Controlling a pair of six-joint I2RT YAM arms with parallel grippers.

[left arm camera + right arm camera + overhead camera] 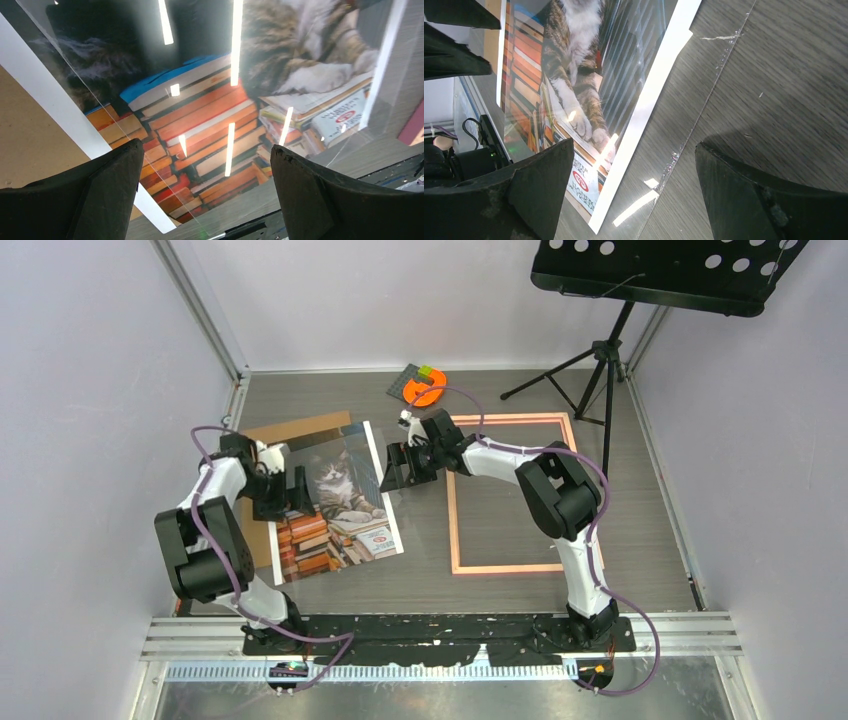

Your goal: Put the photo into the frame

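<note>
Photo [338, 508] not in frame [453, 525] yet, lies beside it. Left gripper [283, 490], right gripper [402, 465] wide open, hold nothing.

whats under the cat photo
A brown backing board sticks out from under the photo along its far and left edges. The rest of the board is covered by the print, so how far it reaches cannot be seen.

Large rectangular paper print [335, 505], showing a grey-and-white cat on stacked colourful books inside a white border: lies flat, face up and slightly skewed, beneath and between the left gripper [285, 490] and the right gripper [400, 468]. Thin pink rectangular picture frame [452, 525]: lies flat just right of the right gripper, apart from the print.
</note>
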